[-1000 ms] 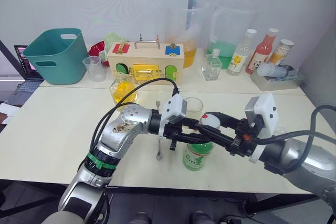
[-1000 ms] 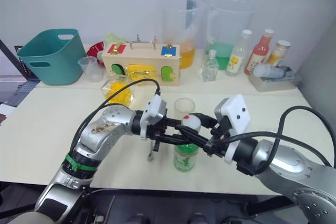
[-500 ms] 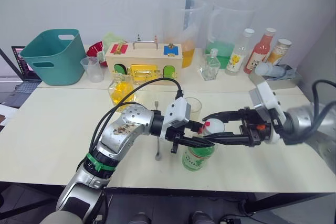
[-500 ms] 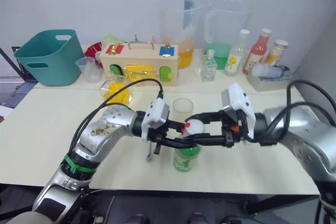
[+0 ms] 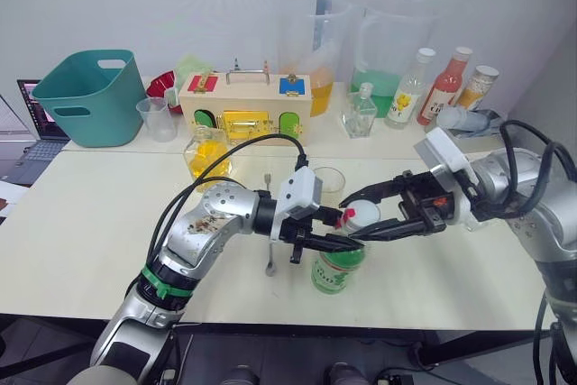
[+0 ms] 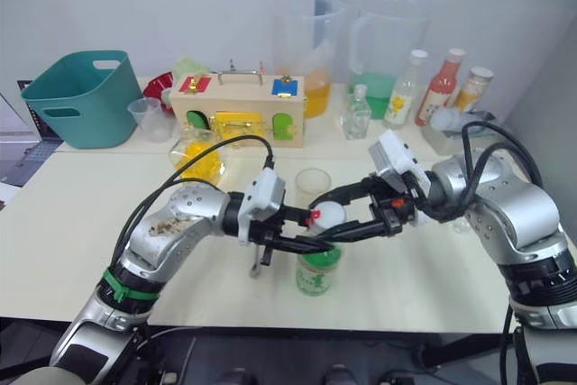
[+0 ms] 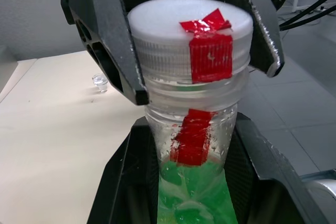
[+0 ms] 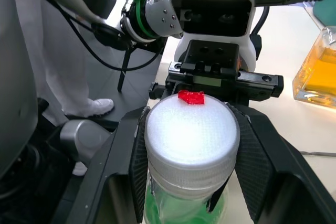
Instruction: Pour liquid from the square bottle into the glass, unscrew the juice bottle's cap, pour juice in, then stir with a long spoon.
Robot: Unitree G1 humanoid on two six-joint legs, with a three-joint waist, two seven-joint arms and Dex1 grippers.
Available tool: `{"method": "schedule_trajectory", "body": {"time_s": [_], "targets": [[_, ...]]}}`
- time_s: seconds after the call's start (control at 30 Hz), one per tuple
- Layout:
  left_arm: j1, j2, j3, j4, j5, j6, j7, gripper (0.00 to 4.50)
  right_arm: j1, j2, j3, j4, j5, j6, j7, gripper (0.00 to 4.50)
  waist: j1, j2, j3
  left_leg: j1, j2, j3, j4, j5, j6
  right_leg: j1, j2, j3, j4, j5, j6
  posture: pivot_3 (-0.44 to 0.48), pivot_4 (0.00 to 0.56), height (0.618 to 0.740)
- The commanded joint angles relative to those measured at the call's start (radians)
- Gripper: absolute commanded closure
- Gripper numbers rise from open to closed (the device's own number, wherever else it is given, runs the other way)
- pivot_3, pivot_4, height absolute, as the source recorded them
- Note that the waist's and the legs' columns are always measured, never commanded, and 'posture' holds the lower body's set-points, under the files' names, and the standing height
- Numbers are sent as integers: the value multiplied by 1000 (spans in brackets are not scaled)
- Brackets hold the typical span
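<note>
Slim clear plastic juice bottle (image 5: 338,268) with green-and-white label stands upright near the front middle of the pale surface (image 5: 81,223), long axis vertical, round white screw cap (image 5: 362,216) with red tape at the rim facing up. Pale green juice (image 7: 194,195) fills the body up to just under the neck.

Left jaws (image 5: 338,239) come in from the left, clenched on the bottle's neck just under the cap; in the left wrist view both black fingers (image 7: 126,182) press the clear neck either side. Right jaws (image 5: 365,215) come in from the right, fingers (image 8: 252,156) bracketing the cap on both sides; they sit against its rim in the right wrist view, so grasping the cap.

Small clear straight-sided glass (image 5: 331,182) stands just behind the bottle, partly covered by the left gripper housing. Thin long silver spoon (image 5: 270,223) lies flat on the surface left of the bottle, its length running front to back, middle hidden by the left arm. Clear square bottle of bright yellow liquid (image 5: 207,151) stands further back left.

Along the back: teal plastic bin (image 5: 90,96), clear measuring cup (image 5: 158,117), wooden latch box (image 5: 248,107), two large clear jugs (image 5: 315,51), small bottles (image 5: 448,86) at right. A person in white (image 8: 68,51) stands beyond the surface in the right wrist view.
</note>
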Motion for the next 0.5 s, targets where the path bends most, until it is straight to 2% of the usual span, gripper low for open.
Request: {"method": "schedule_trajectory", "body": {"time_s": [0.03,0.33,0.5], "targets": [[14,19,-19,7,23,24,3,3315,-66,3,-102,-10,67,56,-24,2857,0,0,0,0,0,0,0,0,0,0,0,0,0,0,0,0,150,740],[10,11,-23,7,17,27,7,3315,-130,16,-188,-10,105,144,-93,2901,0,0,0,0,0,0,0,0,0,0,0,0,0,0,0,0,150,740],[12,14,-16,-3,12,32,14,3315,-50,-23,-268,79,-1,95,-174,2901,3,0,0,0,0,0,0,0,0,0,0,0,0,0,0,0,150,740]]}}
